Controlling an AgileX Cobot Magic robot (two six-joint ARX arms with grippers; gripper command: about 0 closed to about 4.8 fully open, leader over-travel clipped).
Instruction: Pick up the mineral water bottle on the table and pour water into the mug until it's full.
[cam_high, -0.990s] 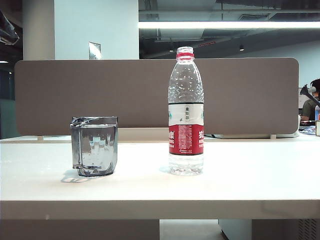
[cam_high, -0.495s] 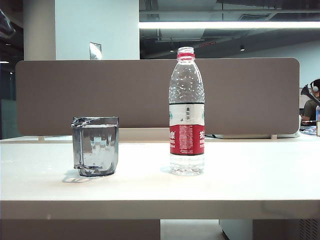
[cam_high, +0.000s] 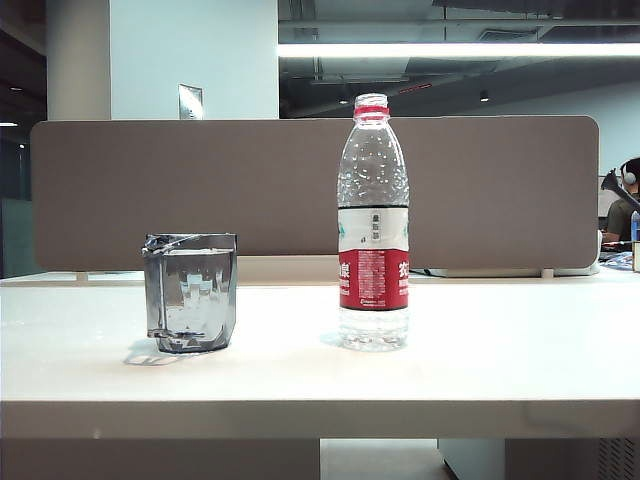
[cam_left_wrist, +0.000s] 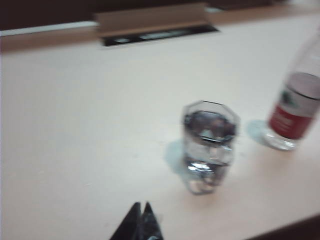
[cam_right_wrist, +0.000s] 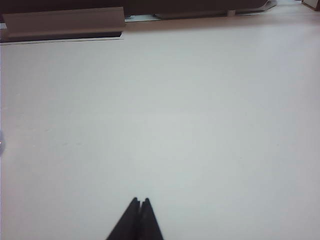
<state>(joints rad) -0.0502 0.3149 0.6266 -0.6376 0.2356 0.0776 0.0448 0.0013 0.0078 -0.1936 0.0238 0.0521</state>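
Mineral water bottle (cam_high: 373, 225) stood upright on the table (cam_high: 500, 350), just beside the mug (cam_high: 190, 292), exactly as a second earlier. Left gripper (cam_left_wrist: 141, 212) and right gripper (cam_right_wrist: 141, 203) hung above the tabletop, fingers together; pouring apparently was over.

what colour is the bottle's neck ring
Red, on the mineral water bottle; clearest in the exterior view.

**On the white table**

We see a wide, flat white tabletop (cam_high: 480, 370) with a thick pale front edge. On it stand a short smoky-grey transparent mug (cam_high: 190, 292) and, apart to its right, a tall clear ribbed plastic bottle (cam_high: 373, 225), upright.
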